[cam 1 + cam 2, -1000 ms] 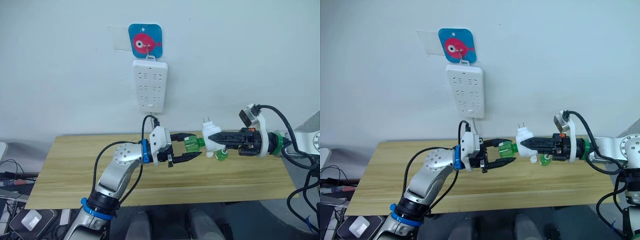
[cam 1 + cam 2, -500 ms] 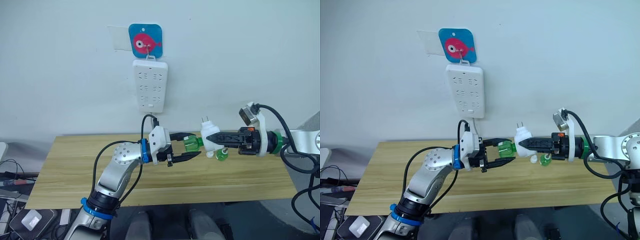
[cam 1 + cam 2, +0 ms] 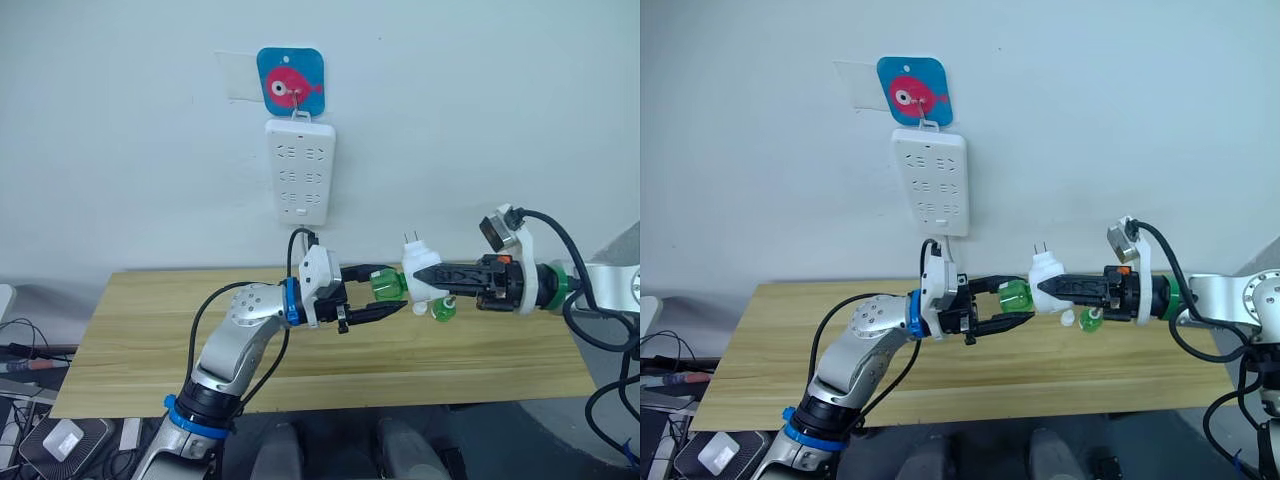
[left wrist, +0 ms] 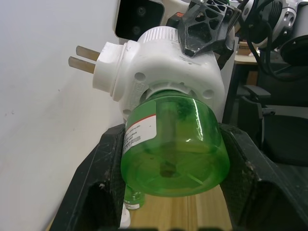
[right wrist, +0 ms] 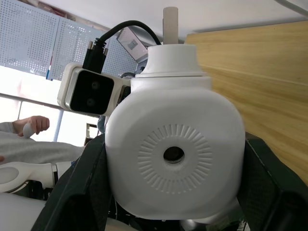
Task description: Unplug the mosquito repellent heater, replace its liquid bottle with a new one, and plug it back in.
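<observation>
The white mosquito repellent heater (image 3: 411, 285) hangs in mid-air above the table, prongs pointing up toward the wall. My right gripper (image 3: 425, 276) is shut on its body from the right; its fingers (image 5: 269, 183) flank the vented face. A green liquid bottle (image 4: 173, 144) is screwed into the heater's left side. My left gripper (image 3: 394, 289) is shut on this bottle, with its black fingers (image 4: 98, 183) hugging both sides. A second small green bottle (image 3: 441, 310) stands on the table under the right gripper.
A long white power strip (image 3: 298, 172) hangs on the wall from a blue hook plate with a pink fish (image 3: 291, 82), above and left of the heater. The wooden table (image 3: 150, 340) stretches below both arms. A person's hand shows in the background of the right wrist view.
The left wrist has turned a little and shifted slightly right while holding the bottle. The heater and right gripper stay almost where they were.
</observation>
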